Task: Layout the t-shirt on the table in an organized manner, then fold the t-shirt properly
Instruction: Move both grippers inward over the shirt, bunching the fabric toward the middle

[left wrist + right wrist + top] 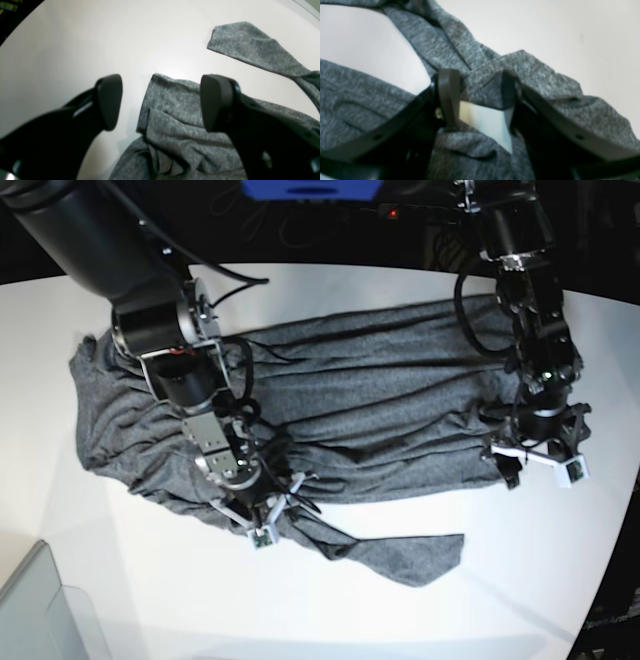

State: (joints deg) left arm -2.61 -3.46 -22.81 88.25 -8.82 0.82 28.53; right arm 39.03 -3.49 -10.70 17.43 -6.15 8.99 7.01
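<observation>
The dark heather-grey t-shirt (370,400) lies spread and wrinkled across the white table (420,620), with one sleeve (415,555) sticking out toward the front. My right gripper (265,518) is at the shirt's front edge. In the right wrist view this gripper (480,90) is part open around a bunched fold of the t-shirt (485,85), and cloth drapes over one finger. My left gripper (540,458) hovers over the shirt's right end. In the left wrist view it (162,102) stands open above a corner of the t-shirt (172,117), holding nothing.
A translucent grey bin corner (35,615) sits at the front left. The table's curved edge (610,560) runs close by on the right. Dark arm links and cables hang over the shirt's left and right ends.
</observation>
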